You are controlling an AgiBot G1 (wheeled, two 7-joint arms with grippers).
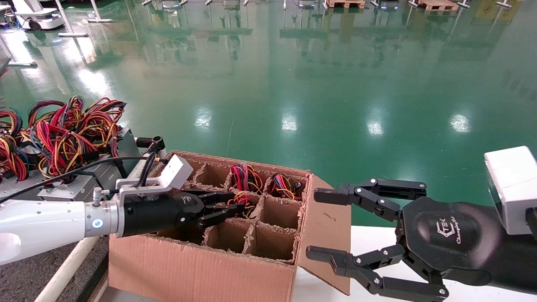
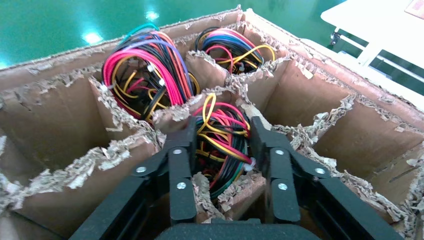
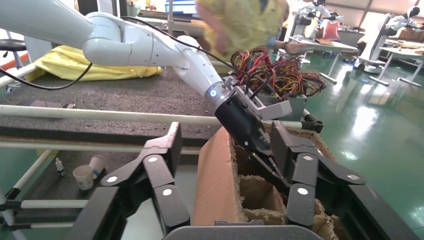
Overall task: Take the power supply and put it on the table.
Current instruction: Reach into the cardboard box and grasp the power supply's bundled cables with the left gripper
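Straddling power supply (image 2: 222, 137) wires, left hand (image 2: 224, 150) open inside carton (image 1: 201, 268)

This is a big factory hall or robot workshop. The glossy green floor (image 1: 293, 84) runs far back and reflects the ceiling lamps, with wooden pallets (image 1: 436, 5) and wheeled machines (image 1: 35, 19) standing at its far edge. In the right wrist view there are more robots (image 3: 400, 22) beside other worktops (image 3: 320, 45), a person in a yellow shirt (image 3: 245, 22), and a dark felt worktop (image 3: 125, 95) with white tube rails (image 3: 100, 116).
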